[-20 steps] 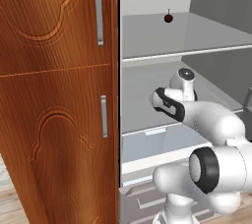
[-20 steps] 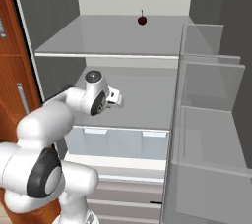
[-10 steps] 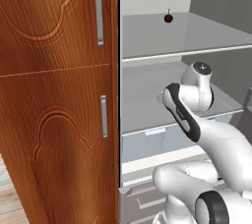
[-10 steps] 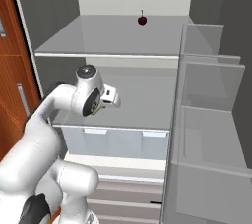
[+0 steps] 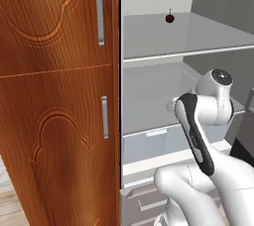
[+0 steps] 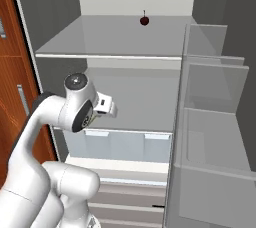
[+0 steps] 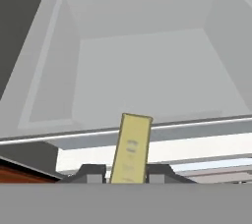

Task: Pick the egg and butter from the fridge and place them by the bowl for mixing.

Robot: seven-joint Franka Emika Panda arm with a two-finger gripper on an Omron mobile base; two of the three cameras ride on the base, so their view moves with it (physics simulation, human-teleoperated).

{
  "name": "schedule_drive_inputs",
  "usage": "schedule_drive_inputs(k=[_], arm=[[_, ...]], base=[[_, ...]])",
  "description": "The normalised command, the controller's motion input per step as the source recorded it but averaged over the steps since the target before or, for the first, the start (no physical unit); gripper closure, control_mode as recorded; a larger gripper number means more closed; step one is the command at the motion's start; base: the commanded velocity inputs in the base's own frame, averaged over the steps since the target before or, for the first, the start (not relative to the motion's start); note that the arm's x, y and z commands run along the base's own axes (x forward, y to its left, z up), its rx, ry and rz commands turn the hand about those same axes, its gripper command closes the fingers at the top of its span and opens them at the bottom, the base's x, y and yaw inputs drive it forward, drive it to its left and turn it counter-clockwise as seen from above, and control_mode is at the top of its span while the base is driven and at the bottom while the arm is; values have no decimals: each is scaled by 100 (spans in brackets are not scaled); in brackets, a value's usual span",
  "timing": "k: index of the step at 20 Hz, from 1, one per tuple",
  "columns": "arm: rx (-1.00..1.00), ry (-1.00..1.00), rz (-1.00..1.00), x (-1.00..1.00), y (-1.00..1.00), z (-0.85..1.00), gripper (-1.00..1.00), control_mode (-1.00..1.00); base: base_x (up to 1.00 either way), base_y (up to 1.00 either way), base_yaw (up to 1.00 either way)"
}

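While clamped narrowly between the gripper fingertips, butter stands up in front of the open fridge shelf; faint marks on its face, unreadable, lower end cut off. Far back on the upper shelf, small dark red fruit, stem up.

A dark red fruit sits on the fridge's upper shelf; the hand is easy to make out.

Upper fridge shelf (pale grey), one dark red fruit.
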Motion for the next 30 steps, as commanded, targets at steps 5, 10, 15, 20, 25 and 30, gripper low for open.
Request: schedule_drive_inputs(k=[5,10,15,20,25,30], arm=[[0,0,0,-58,0,22,100,-100],[0,0,0,-30,0,8,100,-100],[0,0,0,0,0,0,100,100],[0,0,0,0,0,0,100,100],[0,0,0,0,0,0,100,100],[0,0,0,0,0,0,100,100]], base=[[0,0,0],[0,0,0],[0,0,0],[-43,-4,0],[-86,-7,0],[-91,-9,-2]])
